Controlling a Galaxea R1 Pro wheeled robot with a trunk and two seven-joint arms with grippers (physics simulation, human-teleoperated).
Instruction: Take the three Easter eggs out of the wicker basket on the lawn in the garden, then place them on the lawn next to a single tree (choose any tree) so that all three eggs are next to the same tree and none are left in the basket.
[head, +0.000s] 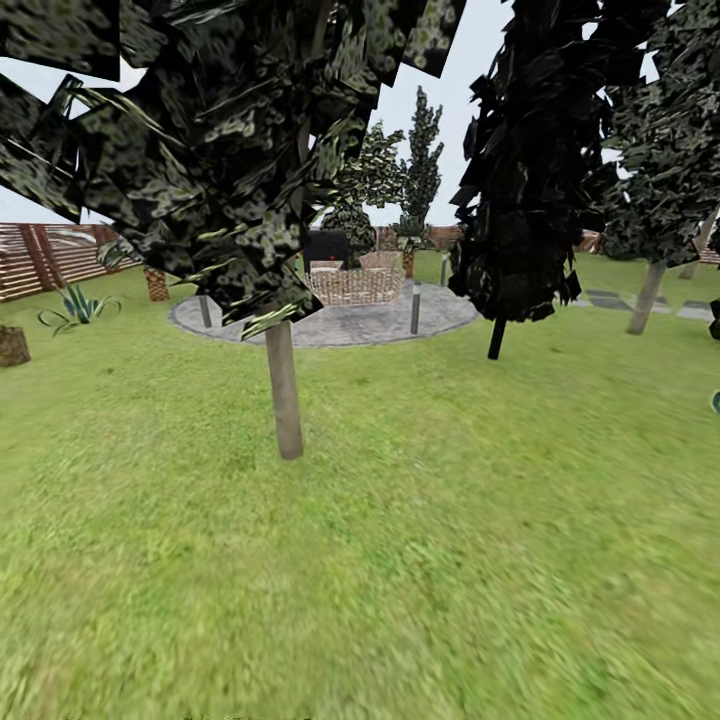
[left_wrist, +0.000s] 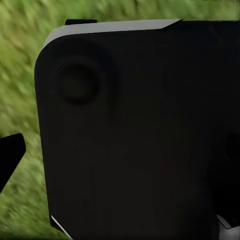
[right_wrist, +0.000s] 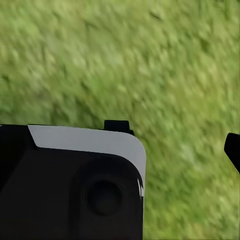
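Note:
The lawn (head: 450, 540) spreads out in front of me in the head view. A tree (head: 285, 390) with a pale grey-beige trunk and dark green mottled foliage stands close, left of centre. The Easter eggs are out of view, and the wicker basket is partly in view at the far left edge. In the left wrist view a black rounded panel of my own body (left_wrist: 140, 130) blocks most of the grass, and one dark fingertip (left_wrist: 10, 157) pokes in at the edge. In the right wrist view a similar panel (right_wrist: 70, 190) sits over grass, with a dark fingertip (right_wrist: 233, 150) at the edge. Neither jaw gap shows.
A near-black tree (head: 530, 170) with a thin black trunk stands right of centre. Another pale-trunked tree (head: 648, 295) is at the far right. Behind lie a round grey paved patch (head: 340, 325) with woven lounge chairs (head: 355, 285) and short posts (head: 415, 310). A wooden fence (head: 50, 258) runs along the far left.

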